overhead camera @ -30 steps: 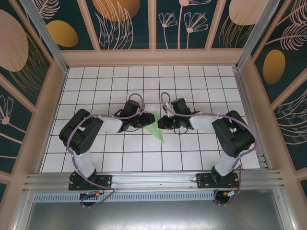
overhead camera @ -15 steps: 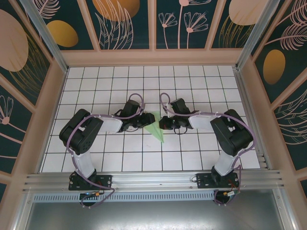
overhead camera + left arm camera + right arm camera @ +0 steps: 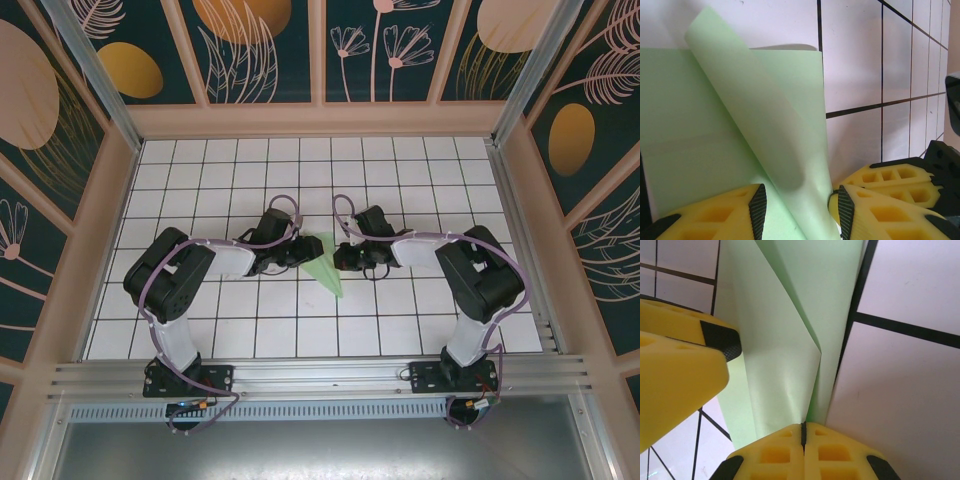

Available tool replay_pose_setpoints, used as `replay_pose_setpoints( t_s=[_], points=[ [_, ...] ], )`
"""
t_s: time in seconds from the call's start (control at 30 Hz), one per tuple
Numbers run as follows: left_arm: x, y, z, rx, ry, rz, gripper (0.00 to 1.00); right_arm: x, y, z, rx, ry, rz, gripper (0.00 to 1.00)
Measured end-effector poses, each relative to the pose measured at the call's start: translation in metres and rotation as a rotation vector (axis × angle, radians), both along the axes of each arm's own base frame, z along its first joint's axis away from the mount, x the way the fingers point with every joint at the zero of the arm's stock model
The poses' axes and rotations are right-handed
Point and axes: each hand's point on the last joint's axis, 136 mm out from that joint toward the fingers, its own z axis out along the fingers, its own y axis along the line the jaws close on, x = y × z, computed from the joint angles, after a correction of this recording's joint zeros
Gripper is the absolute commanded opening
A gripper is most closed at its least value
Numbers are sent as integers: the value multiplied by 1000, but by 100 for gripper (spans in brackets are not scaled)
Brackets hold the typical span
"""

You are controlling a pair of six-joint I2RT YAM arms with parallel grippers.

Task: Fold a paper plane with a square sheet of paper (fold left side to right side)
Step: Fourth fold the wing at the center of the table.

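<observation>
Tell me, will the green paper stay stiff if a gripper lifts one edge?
Probably not: a flap of the paper bends in a soft curve, so it looks thin and floppy. It seems very light; a push would likely slide it over the smooth tiles.

The black left arm (image 3: 170, 275) and black right arm (image 3: 480, 275) are crowding the middle of the white tiled bench (image 3: 300, 160), elbows jutting outward and blocking both side lanes. Between them the pale green folded paper (image 3: 326, 268) is filling the centre gap. The left arm's yellow fingers (image 3: 715, 215) are standing apart astride it, with a raised flap curling up between them. The right arm's yellow fingers (image 3: 775, 450) are pinching together on its edge. Behind the arms, the far tile rows are lying open up to the pale wooden wall (image 3: 320, 120). In front, a tiled strip is running free to the aluminium rail (image 3: 320, 372).
</observation>
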Motion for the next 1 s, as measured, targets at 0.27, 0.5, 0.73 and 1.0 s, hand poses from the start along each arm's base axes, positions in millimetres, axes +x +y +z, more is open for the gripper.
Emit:
replay_pose_setpoints(
  t_s=[0.27,0.5,0.73,1.0],
  points=[
    [0,0,0,0,0,0,46,0,-1,-1,-10,-2,1,3],
    [0,0,0,0,0,0,46,-1,-1,-2,-26,-6,4,3],
    [0,0,0,1,-1,1,46,-2,-1,-3,-31,-8,4,4],
    [0,0,0,2,-1,1,46,-2,0,-3,-33,-11,5,4]
  ],
)
